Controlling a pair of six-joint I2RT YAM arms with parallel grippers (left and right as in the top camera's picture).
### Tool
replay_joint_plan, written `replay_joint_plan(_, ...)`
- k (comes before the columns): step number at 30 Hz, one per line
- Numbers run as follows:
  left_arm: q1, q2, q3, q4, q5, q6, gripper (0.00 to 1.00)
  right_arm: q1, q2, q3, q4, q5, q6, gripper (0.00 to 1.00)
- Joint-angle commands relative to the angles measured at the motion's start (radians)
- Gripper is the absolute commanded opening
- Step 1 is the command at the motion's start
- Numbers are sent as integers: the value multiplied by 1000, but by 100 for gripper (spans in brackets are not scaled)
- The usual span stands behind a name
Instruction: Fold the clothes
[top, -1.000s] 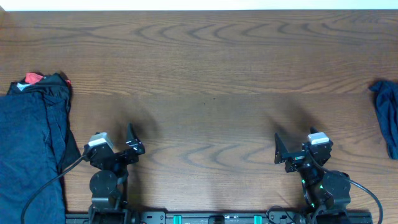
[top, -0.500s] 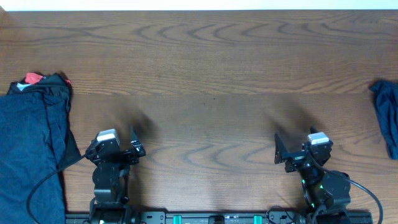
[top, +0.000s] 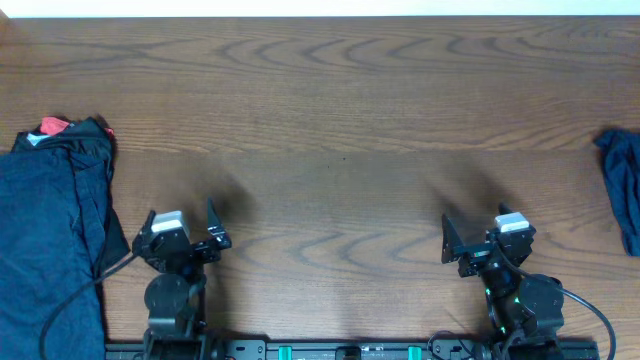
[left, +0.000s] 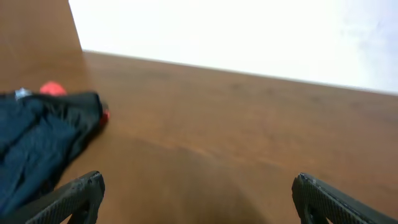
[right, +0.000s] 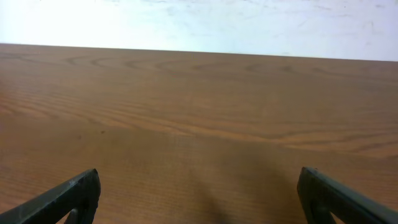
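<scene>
A pile of dark navy clothes (top: 50, 230) lies at the table's left edge, with a red piece (top: 54, 125) showing at its far end. The pile also shows in the left wrist view (left: 43, 137), with the red piece (left: 53, 88) behind it. Another navy garment (top: 622, 185) lies at the right edge. My left gripper (top: 195, 232) is open and empty, just right of the pile, its fingers wide apart in its wrist view (left: 196, 193). My right gripper (top: 462, 245) is open and empty over bare wood, also seen in the right wrist view (right: 199, 193).
The wooden table (top: 340, 120) stretches between the two garments. A white wall runs behind its far edge (right: 199, 22). Cables run from both arm bases at the front edge.
The left arm has swung slightly, its gripper turning a little in place; it stays open. The right arm and the clothes have not moved.
</scene>
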Motion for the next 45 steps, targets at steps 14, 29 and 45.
replay_joint_plan(14,-5,-35,-9,-18,-12,297,98,8,-5,-3,0,-7,0,99)
replay_joint_plan(29,-34,-35,-36,0,-6,397,98,8,-5,-3,0,-7,0,99)
replay_joint_plan(45,-34,-35,-36,0,-5,74,98,8,-5,-3,0,-7,0,99)
